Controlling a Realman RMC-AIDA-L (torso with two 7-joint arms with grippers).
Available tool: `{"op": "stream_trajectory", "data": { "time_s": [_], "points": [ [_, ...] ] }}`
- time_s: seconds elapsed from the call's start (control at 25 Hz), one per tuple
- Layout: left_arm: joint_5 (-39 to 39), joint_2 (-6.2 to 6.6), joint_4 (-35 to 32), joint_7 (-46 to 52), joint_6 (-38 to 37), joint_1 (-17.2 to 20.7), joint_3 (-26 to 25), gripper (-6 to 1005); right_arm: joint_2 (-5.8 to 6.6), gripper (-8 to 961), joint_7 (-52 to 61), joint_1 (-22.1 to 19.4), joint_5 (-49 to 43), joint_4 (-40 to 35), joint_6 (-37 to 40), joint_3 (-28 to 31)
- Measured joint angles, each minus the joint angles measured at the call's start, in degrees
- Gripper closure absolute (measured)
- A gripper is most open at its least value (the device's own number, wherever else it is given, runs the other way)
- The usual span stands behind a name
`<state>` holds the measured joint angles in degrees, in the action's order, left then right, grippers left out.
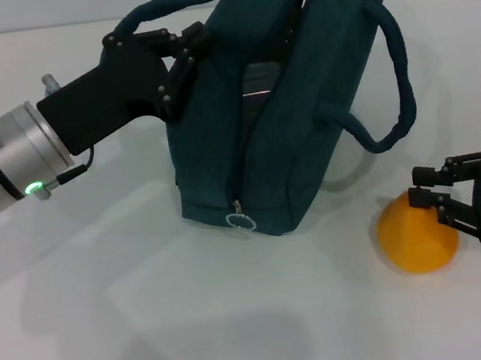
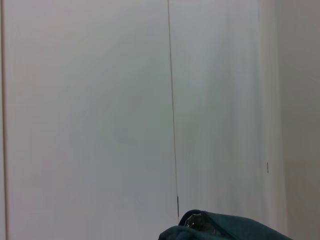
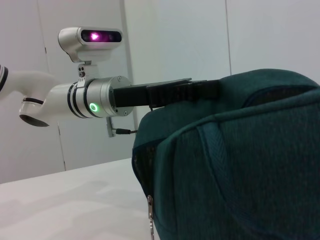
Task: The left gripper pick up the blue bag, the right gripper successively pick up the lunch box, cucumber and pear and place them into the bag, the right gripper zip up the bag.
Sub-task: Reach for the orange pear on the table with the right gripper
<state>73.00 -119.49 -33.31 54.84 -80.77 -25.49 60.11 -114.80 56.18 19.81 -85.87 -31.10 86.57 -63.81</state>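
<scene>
Left claw (image 1: 178,63) clamped on blue bag (image 1: 286,120) handle, right claw (image 1: 429,194) fingers apart around pear (image 1: 417,234)

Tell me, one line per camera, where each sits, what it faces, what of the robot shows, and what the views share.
Head view: from the robot's head, looking forward and down at the table; shows the left gripper clamped on the blue bag and the right gripper open at the pear.
Left wrist view: faces a white wall; only the bag's edge shows, no robot parts.
Right wrist view: low, level, facing the bag and the left gripper.
Shared: all three see the bag.
</scene>
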Motion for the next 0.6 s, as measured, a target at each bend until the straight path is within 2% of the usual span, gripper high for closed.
{"op": "stream_trajectory", "data": {
  "time_s": [0.24,0.6],
  "points": [
    [-0.3,-0.05,0.1,-0.3,0.0,0.0,0.0,911,-0.07,741,-0.2,0.4,0.0,0.0,-1.0,-0.5],
    [-1.2,-0.13,1.0,-1.3,0.1,-0.1,0.0,905,-0.07,774,-0.2,0.6,0.1,-0.4,-2.0,-1.4]
  ]
}}
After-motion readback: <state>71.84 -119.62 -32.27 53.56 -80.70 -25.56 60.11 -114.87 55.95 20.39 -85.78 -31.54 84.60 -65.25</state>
